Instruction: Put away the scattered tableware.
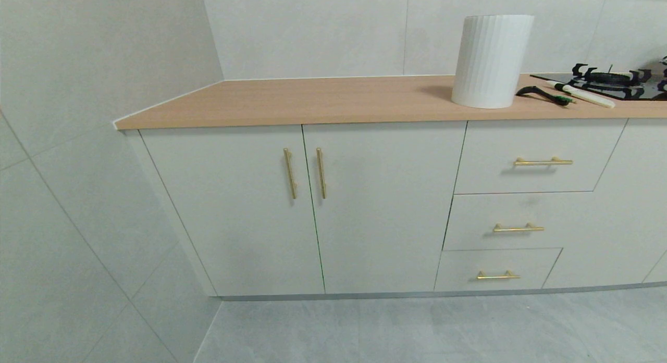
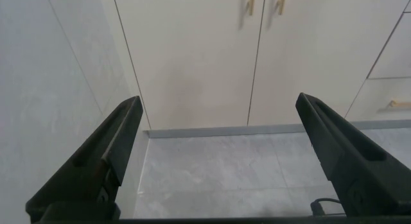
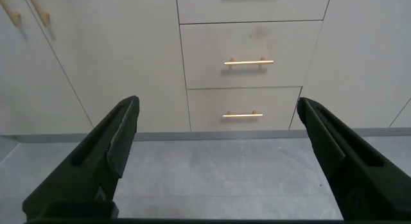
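While hung low before the cupboard point(image 1: 307, 212), held left gripper point(image 2: 218, 101) and right gripper point(image 3: 218, 102) spread wide, empty; saw utensils point(image 1: 544, 95) lying beside white jar point(image 1: 492, 61) on counter point(image 1: 312, 100)

The long countertop of warm brown wood-grain point(image 1: 312, 100) looks smooth and matt. On it at two o'clock the tall white ribbed cylindrical holder point(image 1: 492, 61) has a dull, chalky finish like ceramic or plastic, and the curved black utensil point(image 1: 539, 94) toward three o'clock shines slightly. The flat off-white cabinet fronts point(image 1: 234, 212) are smooth and matt, with slim gold-toned metal bar handles point(image 1: 543, 162) — the pale grey stone-look floor tiles point(image 1: 417, 326) at six o'clock carry a faint sheen.
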